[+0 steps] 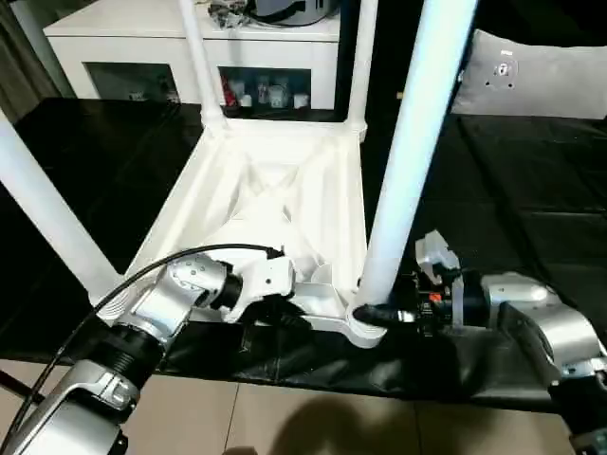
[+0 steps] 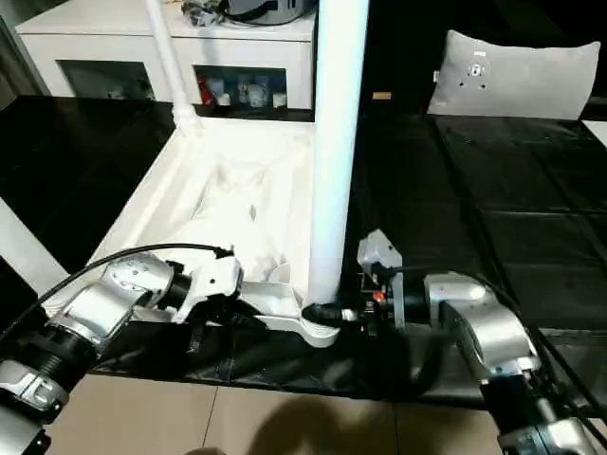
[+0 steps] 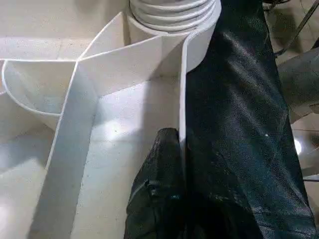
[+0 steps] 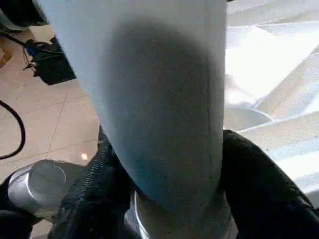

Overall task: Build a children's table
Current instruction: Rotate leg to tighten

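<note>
The children's table lies upside down on a black mat, its ribbed white top (image 1: 275, 190) facing up. Three legs stand in the far corners (image 1: 194, 57) (image 1: 360, 57) and the near left one (image 1: 43, 209). At the near right corner a fourth leg (image 1: 408, 161) rises from its socket. My right gripper (image 1: 375, 313) reaches in from the right at that leg's base; in the right wrist view its black fingers (image 4: 94, 199) press both sides of the leg (image 4: 159, 99). My left gripper (image 1: 285, 318) is shut on the top's near rim (image 3: 182, 99), one finger (image 3: 162, 169) inside the wall.
A white low cabinet (image 1: 190, 47) with glass doors stands behind the table. A pale grey cushion (image 1: 541, 81) lies at the back right. The black mat (image 1: 512, 190) spreads to the right, and beige floor tiles (image 1: 313, 417) run along its near edge.
</note>
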